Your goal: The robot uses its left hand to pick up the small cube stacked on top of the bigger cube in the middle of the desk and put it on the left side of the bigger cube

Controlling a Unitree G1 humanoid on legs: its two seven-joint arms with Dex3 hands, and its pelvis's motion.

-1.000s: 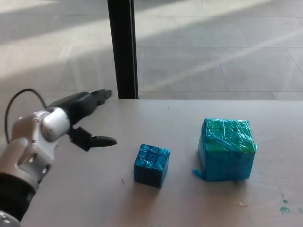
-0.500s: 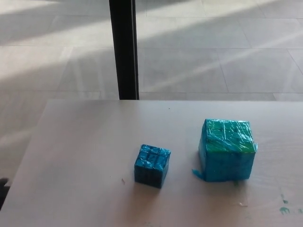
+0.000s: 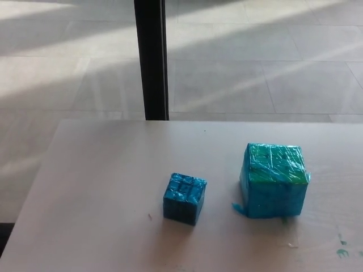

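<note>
Head view: small cube (image 3: 185,198) left of bigger cube (image 3: 274,179), apart.

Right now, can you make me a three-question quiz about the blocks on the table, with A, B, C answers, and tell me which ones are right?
1. Where is the small cube?
A. On top of the bigger cube
B. On the desk, left of the bigger cube
C. On the floor

2. How many cubes are on the desk?
A. One
B. Two
C. Three

3. Are the two cubes touching?
A. Yes, pressed together
B. No, bare desk shows between them
C. One hides the other

Answers:
1. B, it sits on the desk left of the bigger cube.
2. B, only one small and one bigger cube show.
3. B, a gap of desk separates them.
</note>
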